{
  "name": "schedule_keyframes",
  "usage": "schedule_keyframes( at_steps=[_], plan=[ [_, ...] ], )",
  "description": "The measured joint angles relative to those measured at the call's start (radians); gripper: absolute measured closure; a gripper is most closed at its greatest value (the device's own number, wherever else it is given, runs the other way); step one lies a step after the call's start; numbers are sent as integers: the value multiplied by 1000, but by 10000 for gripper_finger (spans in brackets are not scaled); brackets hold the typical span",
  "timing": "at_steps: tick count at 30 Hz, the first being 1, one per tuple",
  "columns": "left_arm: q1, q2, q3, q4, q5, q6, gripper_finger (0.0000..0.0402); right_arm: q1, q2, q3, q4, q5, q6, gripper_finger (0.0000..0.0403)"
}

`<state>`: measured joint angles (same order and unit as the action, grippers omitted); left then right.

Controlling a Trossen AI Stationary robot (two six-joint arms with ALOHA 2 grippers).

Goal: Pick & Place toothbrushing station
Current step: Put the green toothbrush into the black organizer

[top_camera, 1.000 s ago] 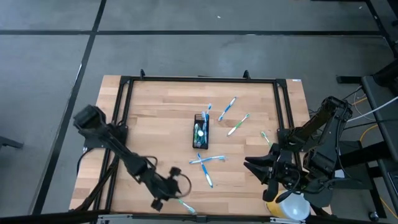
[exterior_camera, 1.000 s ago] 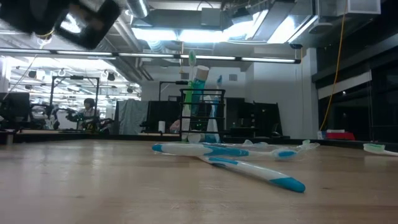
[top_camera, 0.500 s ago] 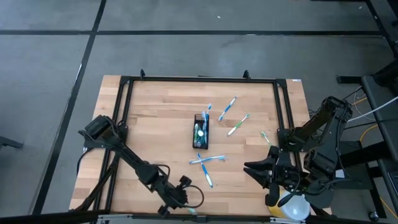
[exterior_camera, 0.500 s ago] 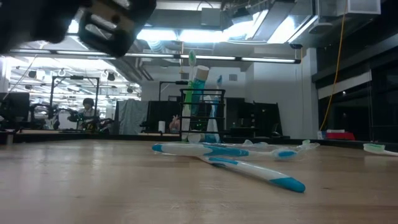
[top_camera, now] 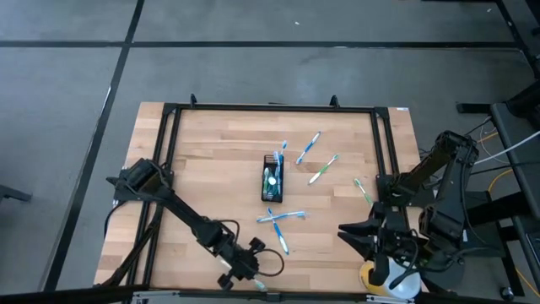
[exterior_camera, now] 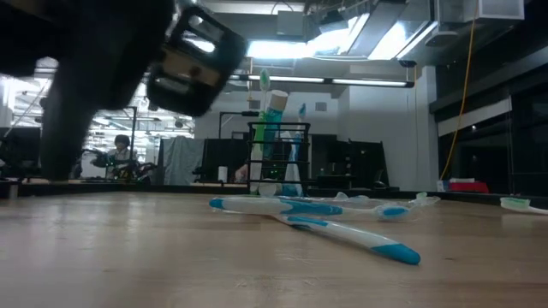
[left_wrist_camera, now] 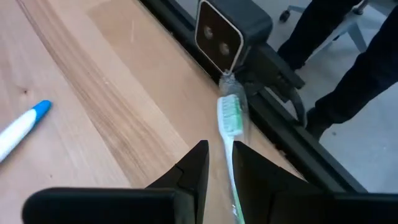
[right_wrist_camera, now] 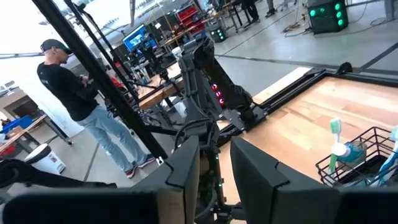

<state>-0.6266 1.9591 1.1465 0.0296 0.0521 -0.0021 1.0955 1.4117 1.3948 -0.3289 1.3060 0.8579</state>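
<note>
since a second ago the left gripper [top_camera: 245, 268] has swung along the table's front edge — fingers narrowed around a green-white toothbrush [left_wrist_camera: 231, 124], not clamped. right gripper [top_camera: 359, 236] waits, slightly parted, empty.

A yellow-and-white cup [top_camera: 403, 285] sits in front of the right gripper [top_camera: 353, 235]. A small black camera box [left_wrist_camera: 229, 30] stands at the wooden table's [top_camera: 219, 160] edge, just ahead of the left gripper [left_wrist_camera: 217, 149].
</note>
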Motion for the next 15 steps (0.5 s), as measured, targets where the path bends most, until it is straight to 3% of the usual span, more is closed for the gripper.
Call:
schedule_keyframes(
  at_steps=[9, 15],
  plan=[
    [-8, 39, -1, 1, 80, -10, 336, 34, 0, 0, 0, 94, 9, 307],
    [-28, 42, -1, -64, 4, -67, 345, 36, 0, 0, -7, 123, 17, 307]
  ],
)
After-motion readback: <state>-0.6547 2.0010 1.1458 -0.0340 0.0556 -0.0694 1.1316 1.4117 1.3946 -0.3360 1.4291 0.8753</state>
